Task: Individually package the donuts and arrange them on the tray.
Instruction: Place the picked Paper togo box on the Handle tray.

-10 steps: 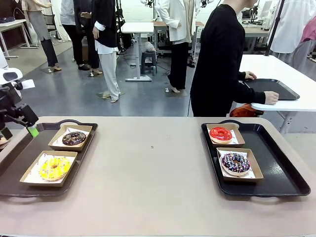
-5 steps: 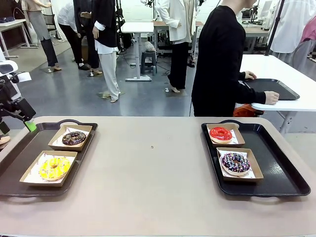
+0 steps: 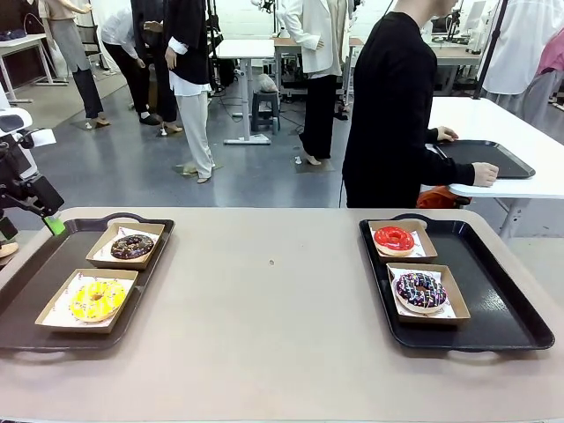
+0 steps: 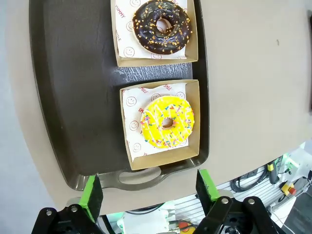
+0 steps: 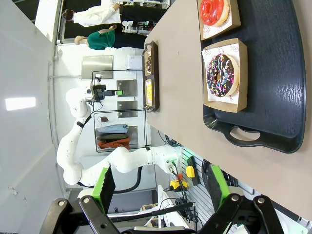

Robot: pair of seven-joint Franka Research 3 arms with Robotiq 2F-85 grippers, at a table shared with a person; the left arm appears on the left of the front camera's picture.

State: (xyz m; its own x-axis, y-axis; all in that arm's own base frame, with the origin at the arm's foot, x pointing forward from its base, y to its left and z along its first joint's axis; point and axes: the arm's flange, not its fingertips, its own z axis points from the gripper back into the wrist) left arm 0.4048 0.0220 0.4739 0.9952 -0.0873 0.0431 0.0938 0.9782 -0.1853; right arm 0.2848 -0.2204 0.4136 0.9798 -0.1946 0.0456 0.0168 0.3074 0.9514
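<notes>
We judge the task all but finished: each of the four donuts sits in its own paper-lined box, and the boxes stand two to a tray. Below and ahead of our left gripper [image 4: 147, 191], whose green-padded fingers stand spread with nothing between them, the yellow donut [image 4: 167, 122] lies in the nearer box and the chocolate donut [image 4: 162, 26] in the box beyond it, both on the left tray [image 4: 73, 97]. Our right gripper [image 5: 161, 183] is likewise spread and empty; ahead of it the sprinkled dark donut [image 5: 222, 75] comes first and the red donut [image 5: 214, 10] past it, on the right tray [image 5: 273, 73]. Nothing is left to package as far as we can see; at most the arms need parking. The front view gives both trays at once across the table [image 3: 264, 300], and a person [image 3: 401, 106] in black standing at the far side, turned toward another table. The wrist views in turn show the open fingers plainly, while from the front the left gripper [image 3: 40, 211] sits at the picture's edge, raised beside its tray.
</notes>
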